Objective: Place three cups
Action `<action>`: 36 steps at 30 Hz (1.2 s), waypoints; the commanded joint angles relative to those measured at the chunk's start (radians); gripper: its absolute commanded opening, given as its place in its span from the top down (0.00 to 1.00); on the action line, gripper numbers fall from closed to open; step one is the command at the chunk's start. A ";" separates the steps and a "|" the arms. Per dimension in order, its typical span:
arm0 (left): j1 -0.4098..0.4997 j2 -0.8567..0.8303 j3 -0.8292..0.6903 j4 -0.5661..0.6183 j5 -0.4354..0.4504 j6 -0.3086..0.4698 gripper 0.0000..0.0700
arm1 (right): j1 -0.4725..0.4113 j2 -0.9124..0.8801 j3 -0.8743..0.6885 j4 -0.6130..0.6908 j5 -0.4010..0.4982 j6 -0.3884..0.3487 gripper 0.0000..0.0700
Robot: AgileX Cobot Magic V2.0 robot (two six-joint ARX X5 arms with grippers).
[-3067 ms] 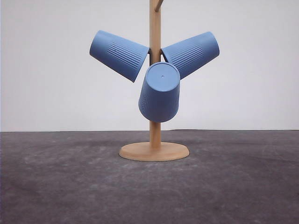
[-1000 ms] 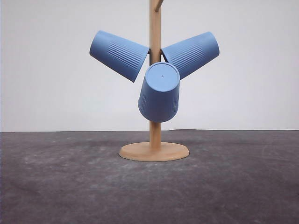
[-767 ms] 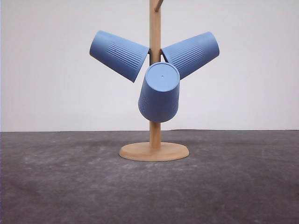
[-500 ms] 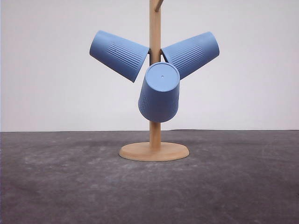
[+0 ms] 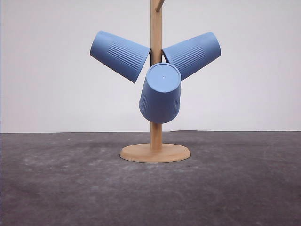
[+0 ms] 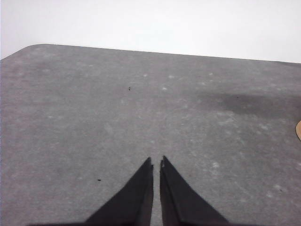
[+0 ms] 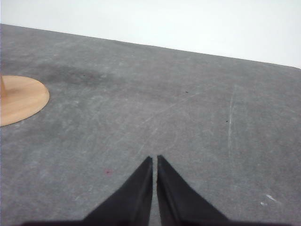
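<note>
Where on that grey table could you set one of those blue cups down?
Bare grey table lies left, right and in front of the wooden stand's round base. The crowded spot is up on the stand's post, where three light-blue cups hang close together.

A: Lighting check, front view. Bright, even, diffuse; the white wall (image 5: 244,70) is near clipping but shows no hot spots.

B: Shadows?

A: Soft only. A faint dark patch on the grey table (image 5: 70,188) around the wooden stand (image 5: 155,153). The three cups (image 5: 161,94) are matte with no glare, ribbing resolved, edges sharp.

B: Wrist views?

A: Both well lit. The table's far strip looks slightly hazy. In the left wrist view a blurred dark smudge lies on the table near the stand's edge. The left gripper (image 6: 156,164) and right gripper (image 7: 154,159) read as flat black, detail lost. Fine scratches on the table stay visible.
</note>
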 commanded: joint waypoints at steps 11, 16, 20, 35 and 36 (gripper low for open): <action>-0.002 -0.001 -0.014 0.011 -0.002 -0.005 1.00 | 0.001 -0.003 -0.004 0.012 0.004 0.013 0.98; -0.002 -0.001 -0.014 0.011 -0.002 -0.005 1.00 | 0.001 -0.003 -0.004 0.012 0.004 0.013 0.98; -0.002 -0.001 -0.014 0.011 -0.002 -0.005 1.00 | 0.001 -0.003 -0.004 0.012 0.004 0.013 0.98; -0.002 -0.001 -0.014 0.011 -0.002 -0.005 1.00 | 0.001 -0.003 -0.004 0.012 0.004 0.013 0.98; -0.002 -0.001 -0.014 0.011 -0.002 -0.005 1.00 | 0.001 -0.003 -0.004 0.012 0.004 0.013 0.98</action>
